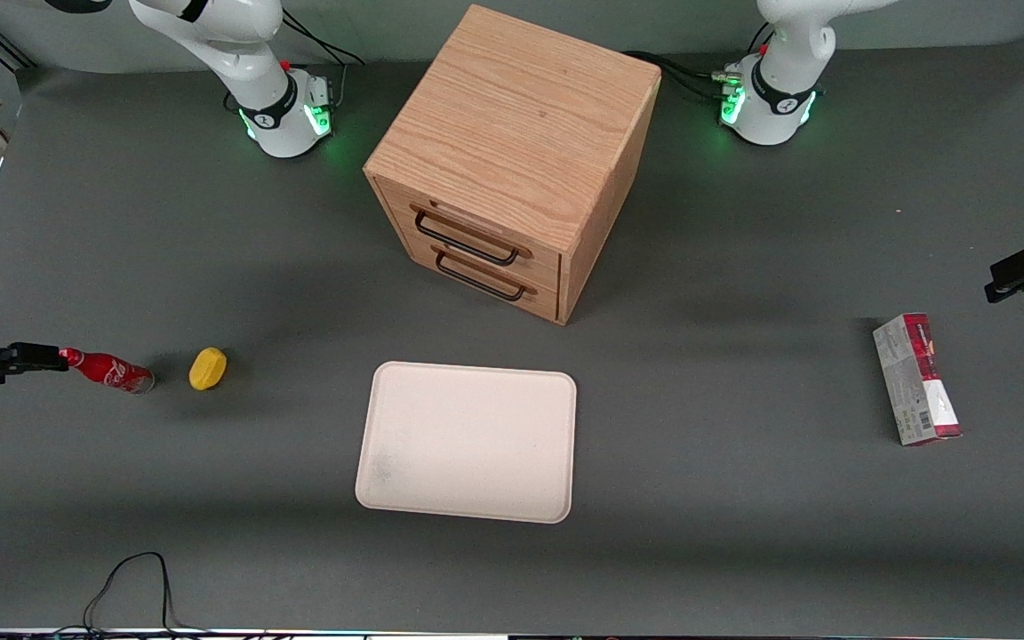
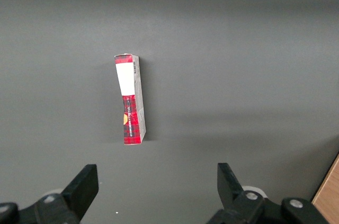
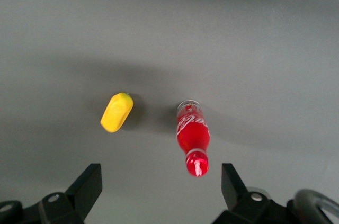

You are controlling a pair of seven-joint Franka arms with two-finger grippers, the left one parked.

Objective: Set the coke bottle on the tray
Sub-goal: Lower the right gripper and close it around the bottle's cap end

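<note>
One coke bottle [image 1: 109,370] stands upright on the grey desk [image 1: 725,533] near the working arm's edge, cap up, with a yellow lemon-shaped toy [image 1: 208,368] just beside its base. The gripper [image 3: 159,192] hangs above the cap end, fingers spread wide and holding nothing. The cream tray [image 1: 468,442] sits mid-desk, in front of the wooden drawer cabinet [image 1: 512,160].
</note>
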